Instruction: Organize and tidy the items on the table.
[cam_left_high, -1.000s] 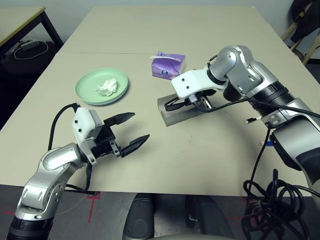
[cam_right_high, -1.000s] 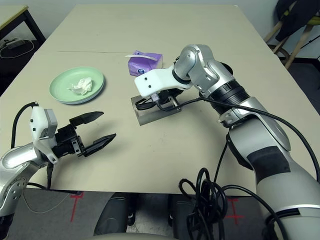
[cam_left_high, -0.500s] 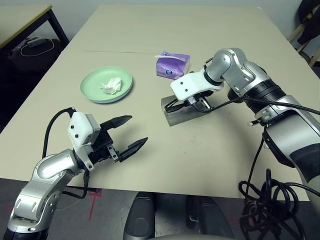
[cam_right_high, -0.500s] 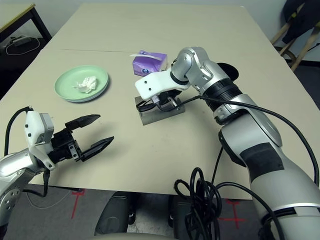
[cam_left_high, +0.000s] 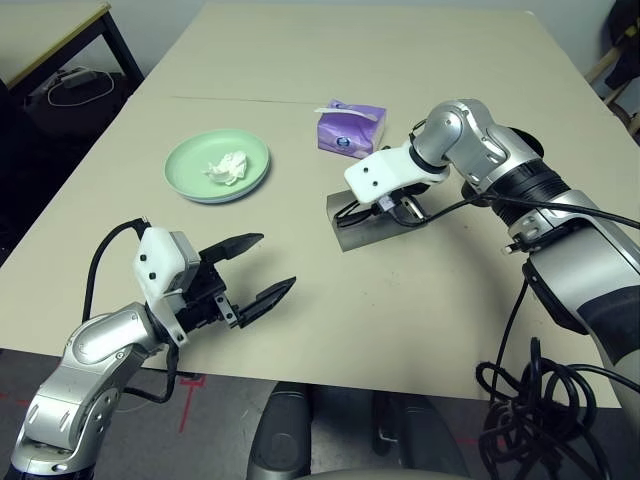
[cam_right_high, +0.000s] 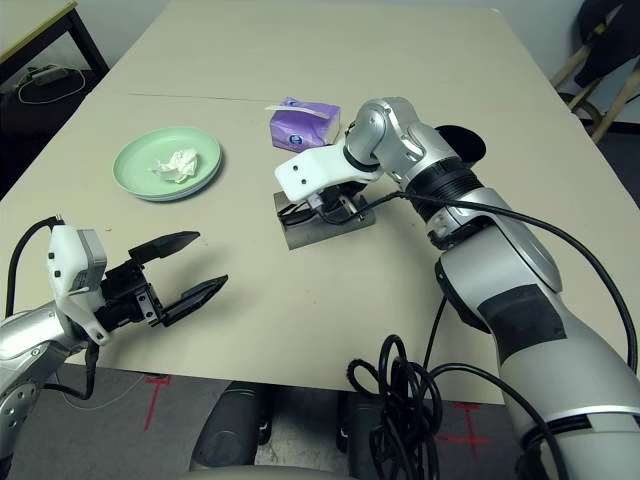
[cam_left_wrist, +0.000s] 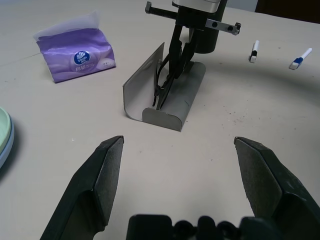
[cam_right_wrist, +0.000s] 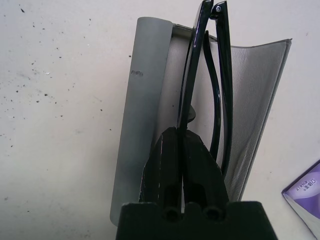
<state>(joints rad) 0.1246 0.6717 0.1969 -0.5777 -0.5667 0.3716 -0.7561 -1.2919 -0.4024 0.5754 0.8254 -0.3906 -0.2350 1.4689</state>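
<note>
My right gripper (cam_left_high: 393, 206) is shut on the black sunglasses (cam_right_wrist: 221, 75), holding them folded and upright inside the open grey glasses case (cam_left_high: 372, 222) at mid-table. To the left, the pale green plate (cam_left_high: 190, 170) carries the crumpled white tissue (cam_left_high: 226, 167); a pale blue plate rim (cam_right_high: 165, 196) shows under it. The black cup (cam_right_high: 464, 146) stands behind my right forearm. A thin white pen (cam_left_wrist: 254, 50) lies past the case, with a short blue-tipped white piece (cam_left_wrist: 299, 59) beside it. Near the front left edge, my left gripper (cam_left_high: 266, 266) hangs open and holds nothing.
A purple tissue box (cam_left_high: 351, 129) sits just behind the case. The beige table (cam_left_high: 330, 60) stretches bare towards the back. A dark-legged side table (cam_left_high: 55, 25) stands off to the far left. Black cables (cam_left_high: 545, 400) hang off the front right edge.
The head camera has shifted a little. Both arms keep their places; the right gripper stays shut on the sunglasses in the case.
</note>
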